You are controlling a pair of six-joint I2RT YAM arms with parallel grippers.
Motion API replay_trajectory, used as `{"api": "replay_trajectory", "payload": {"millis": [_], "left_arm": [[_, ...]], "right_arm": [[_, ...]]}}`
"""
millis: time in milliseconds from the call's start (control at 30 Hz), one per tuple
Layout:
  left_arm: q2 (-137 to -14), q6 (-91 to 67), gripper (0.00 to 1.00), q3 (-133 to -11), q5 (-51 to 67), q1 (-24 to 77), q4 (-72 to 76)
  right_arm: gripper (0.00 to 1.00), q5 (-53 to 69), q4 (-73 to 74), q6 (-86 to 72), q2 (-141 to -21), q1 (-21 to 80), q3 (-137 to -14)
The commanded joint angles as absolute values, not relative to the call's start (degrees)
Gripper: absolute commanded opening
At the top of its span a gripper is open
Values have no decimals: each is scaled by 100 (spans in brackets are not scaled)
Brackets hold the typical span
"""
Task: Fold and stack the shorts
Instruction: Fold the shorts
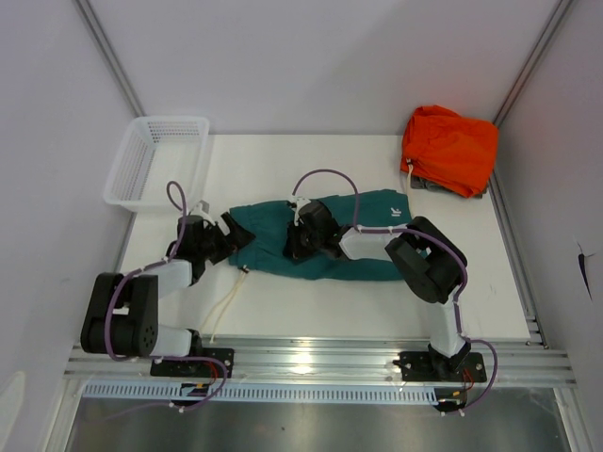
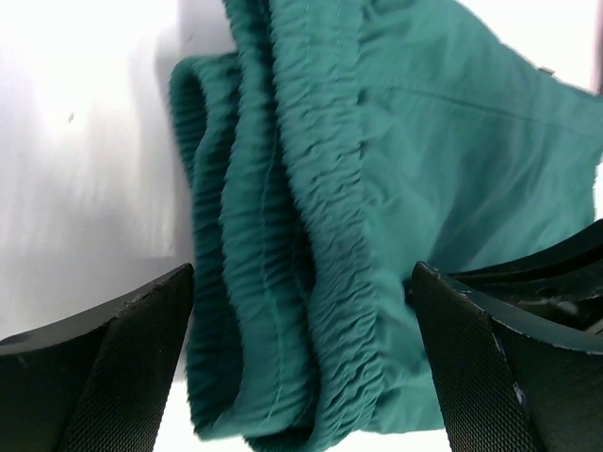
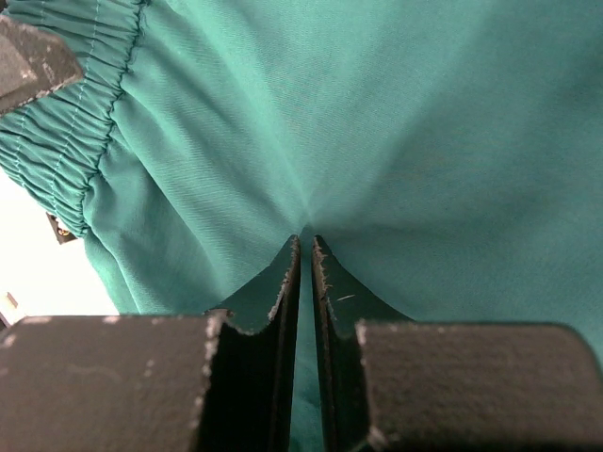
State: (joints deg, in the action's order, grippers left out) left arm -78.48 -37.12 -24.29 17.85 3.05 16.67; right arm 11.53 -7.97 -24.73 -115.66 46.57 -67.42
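The teal-green shorts (image 1: 363, 247) lie spread across the middle of the table, waistband at the left. My left gripper (image 1: 229, 239) is open at the waistband end; in the left wrist view the gathered elastic waistband (image 2: 311, 282) lies between its two fingers (image 2: 104, 377). My right gripper (image 1: 294, 247) is shut on a pinch of the shorts' fabric (image 3: 377, 141) near the middle of the garment; the cloth puckers at its tips (image 3: 306, 247). A cream drawstring (image 1: 224, 306) trails toward the near edge.
A bright orange folded garment (image 1: 450, 148) sits at the back right corner. A white plastic basket (image 1: 155, 160) stands at the back left. The table's near edge has an aluminium rail (image 1: 311, 353).
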Motion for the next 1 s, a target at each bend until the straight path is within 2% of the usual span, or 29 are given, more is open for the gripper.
{"api": "replay_trajectory", "payload": {"millis": [0,133,233,267,333,367,500,600,633,700,767,967], "left_arm": [[-8243,-3885,99,-2259,1881,325,1784],[-8297,-3998,99,-2224,2012,325,1994],[-8402,-4104,91,-2206,2083,325,2161],[-8428,-4131,83,-2189,2100,325,2206],[-8429,-4183,75,-2180,2101,325,2250],[-8411,-4184,65,-2214,2014,325,2206],[-8157,-4157,56,-2259,1881,325,2039],[-7928,-4087,42,-2355,1793,325,1829],[-7832,-4052,33,-2460,1749,325,1732],[-7735,-3903,31,-2566,1592,325,1347],[-7604,-3771,20,-2856,1433,325,951],[-7199,-3420,16,-3699,230,492,-903]], "right_arm": [[12,1046,-35,-2276,-11663,4693,-6671],[12,1063,-44,-2268,-11628,4693,-6653],[12,1090,-61,-2285,-11619,4693,-6653],[12,1081,-62,-2285,-11619,4693,-6653],[12,1090,-62,-2294,-11619,4702,-6653],[12,1090,-70,-2294,-11619,4702,-6645],[12,1107,-88,-2294,-11637,4746,-6653],[12,1063,-35,-2268,-11689,4772,-6706],[12,1055,-35,-2268,-11698,4772,-6723],[12,1002,-35,-2241,-11698,4781,-6750],[12,976,184,-2206,-11698,4790,-6794],[11,782,421,-2101,-11821,5018,-7031]]}}
